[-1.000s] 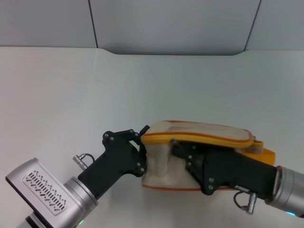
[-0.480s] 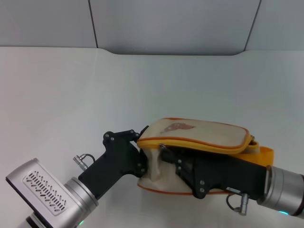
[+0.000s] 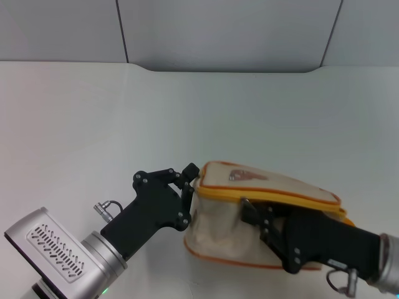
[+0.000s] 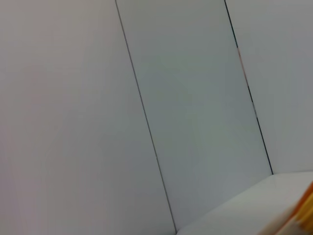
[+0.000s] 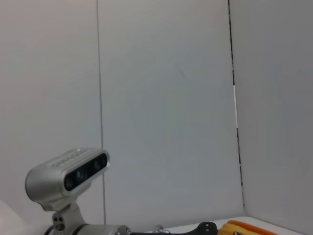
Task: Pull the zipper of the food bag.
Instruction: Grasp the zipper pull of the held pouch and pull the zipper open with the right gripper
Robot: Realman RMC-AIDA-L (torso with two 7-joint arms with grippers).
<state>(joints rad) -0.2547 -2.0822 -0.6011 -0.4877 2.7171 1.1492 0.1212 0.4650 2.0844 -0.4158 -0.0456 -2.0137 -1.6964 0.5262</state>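
The food bag (image 3: 224, 218) is a beige pouch with orange-yellow piping and a brown bear print, lying near the table's front edge. Its zipper (image 3: 274, 195) runs as a thin yellow-orange line under the top panel; the pull tab is hidden. My left gripper (image 3: 189, 179) is shut on the bag's left corner. My right gripper (image 3: 247, 208) comes in from the right, with its tips pinched at the zipper line on the bag's front side. A sliver of the bag's orange edge shows in the left wrist view (image 4: 305, 211) and in the right wrist view (image 5: 244, 227).
The bag lies on a white table (image 3: 187, 118) with a grey panelled wall (image 3: 224, 31) behind it. The left arm's silver wrist camera (image 5: 68, 177) shows in the right wrist view.
My right gripper went left along the zipper line, then drew back to the right. The bag has shifted and tilted a little. The left gripper has kept its hold.
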